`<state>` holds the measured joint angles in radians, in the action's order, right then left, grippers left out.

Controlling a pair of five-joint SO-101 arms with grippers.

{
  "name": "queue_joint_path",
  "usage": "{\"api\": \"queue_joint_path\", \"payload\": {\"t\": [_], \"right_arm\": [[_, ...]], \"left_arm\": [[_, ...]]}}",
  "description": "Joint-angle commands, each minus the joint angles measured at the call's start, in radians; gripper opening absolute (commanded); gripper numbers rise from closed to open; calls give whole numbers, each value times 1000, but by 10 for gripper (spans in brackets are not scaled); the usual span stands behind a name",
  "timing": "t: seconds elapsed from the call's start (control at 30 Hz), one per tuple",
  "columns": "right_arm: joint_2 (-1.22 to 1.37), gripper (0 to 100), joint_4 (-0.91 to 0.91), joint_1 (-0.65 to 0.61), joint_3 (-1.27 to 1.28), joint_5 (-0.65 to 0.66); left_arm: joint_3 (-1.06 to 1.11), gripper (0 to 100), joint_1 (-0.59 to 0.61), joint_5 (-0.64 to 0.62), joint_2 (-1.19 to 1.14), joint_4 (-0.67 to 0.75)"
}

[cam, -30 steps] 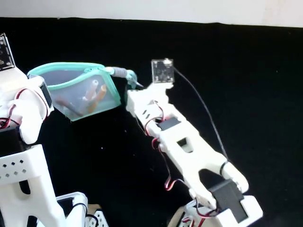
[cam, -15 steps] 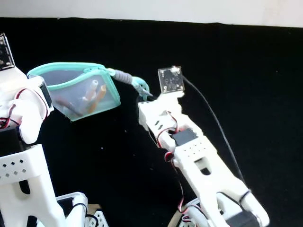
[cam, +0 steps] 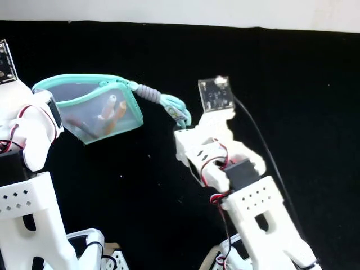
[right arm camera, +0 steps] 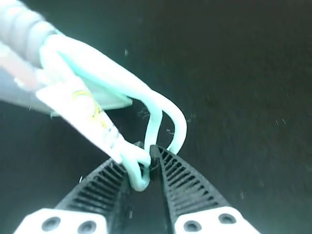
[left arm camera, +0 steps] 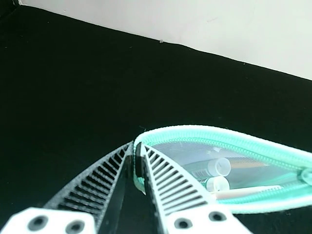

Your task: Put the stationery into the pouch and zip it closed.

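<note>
A teal-edged clear pouch point(cam: 95, 109) hangs above the black table, its zip edge gaping in an oval point(left arm camera: 219, 139). Several pens and tubes of stationery point(cam: 109, 115) lie inside it point(left arm camera: 217, 171). My left gripper point(left arm camera: 135, 148) is shut on the pouch's left end point(cam: 42, 93). From the pouch's right corner a grey bead point(cam: 147, 91) and a teal zip pull cord point(cam: 171, 108) stretch out to the right. My right gripper point(cam: 183, 125) is shut on the loop of that cord point(right arm camera: 112, 73), pinched between its fingertips point(right arm camera: 145, 157).
Black cloth point(cam: 281, 67) covers the table, with a pale wall strip point(cam: 180, 11) along the far edge. The left arm's white base point(cam: 28, 225) stands at the near left. A black cable point(cam: 264, 152) trails from the right arm's camera.
My right gripper has moved to the right and nearer, drawing the zip pull cord out longer from the pouch's corner. The pouch and the left arm have stayed put.
</note>
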<state>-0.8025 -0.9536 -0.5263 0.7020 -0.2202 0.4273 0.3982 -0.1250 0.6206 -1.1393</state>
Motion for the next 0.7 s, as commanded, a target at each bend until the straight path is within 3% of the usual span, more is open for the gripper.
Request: {"api": "queue_joint_path", "payload": {"t": [0.0,0.33,0.67], "right_arm": [[-30,7,-252,13,-226,11],[8,7,-478,13,-595,138],[216,7,-648,13,-1078,143]], "left_arm": [[18,7,-13,3,-70,-17],[18,7,-27,3,-70,-8],[-28,7,-252,3,-76,18]]}}
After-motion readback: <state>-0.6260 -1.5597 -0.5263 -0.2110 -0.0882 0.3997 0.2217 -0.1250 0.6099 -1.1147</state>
